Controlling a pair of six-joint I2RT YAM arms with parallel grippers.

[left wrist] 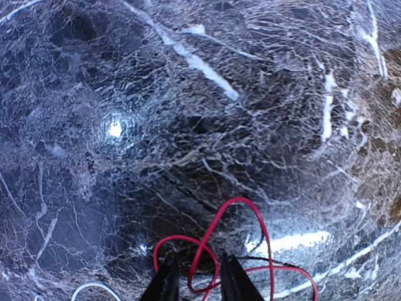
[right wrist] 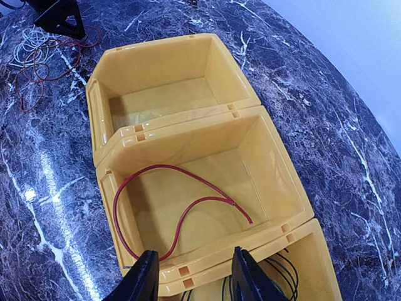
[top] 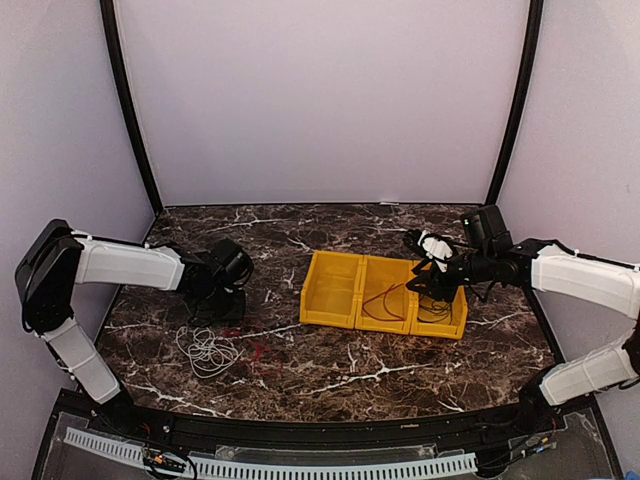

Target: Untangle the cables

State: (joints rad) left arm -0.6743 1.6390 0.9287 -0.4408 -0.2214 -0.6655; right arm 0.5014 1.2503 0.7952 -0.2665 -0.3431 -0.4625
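Left jaws: slightly apart astride red cable (left wrist: 240, 199) | right jaws: apart, empty, above yellow bins (right wrist: 182, 135)

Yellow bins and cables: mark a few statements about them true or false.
1. The middle bin holds a red cable. True.
2. The left bin in the top view holds the white cable. False: that bin is empty; the white cable lies on the table.
3. Black cable lies in the right bin. True.
4. The right jaws clamp a red cable. False: they stand open above a bin rim, nothing between them.
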